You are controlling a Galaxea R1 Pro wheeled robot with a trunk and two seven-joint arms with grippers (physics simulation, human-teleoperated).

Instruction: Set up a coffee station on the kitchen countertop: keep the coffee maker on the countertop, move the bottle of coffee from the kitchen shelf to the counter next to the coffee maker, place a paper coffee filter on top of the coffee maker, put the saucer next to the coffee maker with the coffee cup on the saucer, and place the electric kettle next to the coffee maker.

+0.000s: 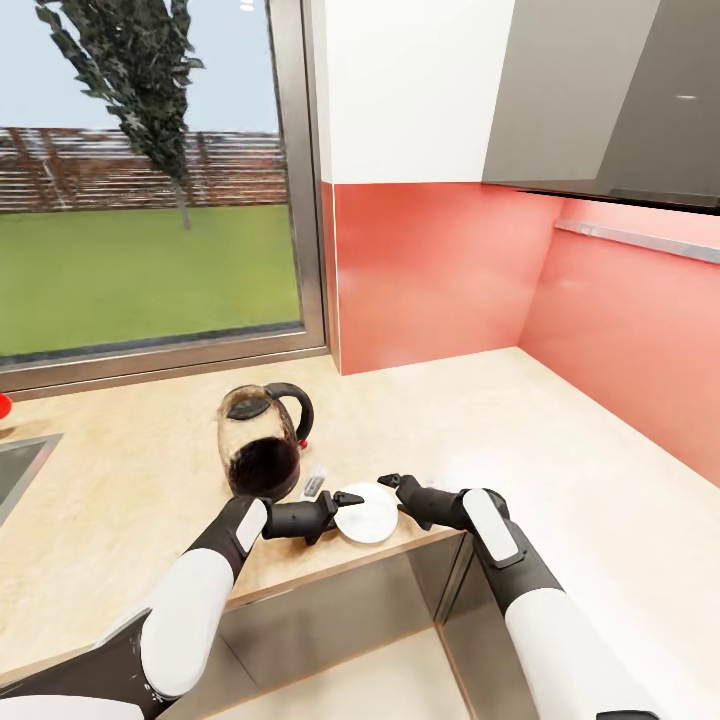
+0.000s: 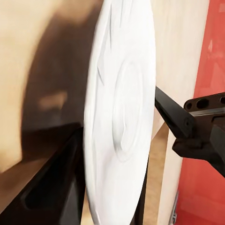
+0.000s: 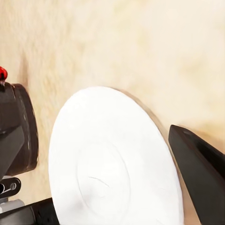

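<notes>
A white saucer point(image 1: 368, 519) is at the counter's front edge, just right of the glass electric kettle point(image 1: 262, 446) with its black handle. My left gripper point(image 1: 340, 506) is shut on the saucer's left rim. In the left wrist view the saucer point(image 2: 119, 117) stands edge-on between the dark fingers point(image 2: 51, 187). My right gripper point(image 1: 392, 488) is open at the saucer's far right rim. In the right wrist view one of its fingers point(image 3: 201, 178) lies beside the saucer point(image 3: 112, 178), with the kettle's base point(image 3: 16, 126) beyond. Coffee maker, bottle, filter and cup are out of view.
A small pale object point(image 1: 315, 482) lies on the beige countertop point(image 1: 470, 420) between kettle and saucer. A sink point(image 1: 15, 470) sits at far left under the window. Red backsplash walls the corner, and a grey range hood point(image 1: 620, 100) hangs at the upper right.
</notes>
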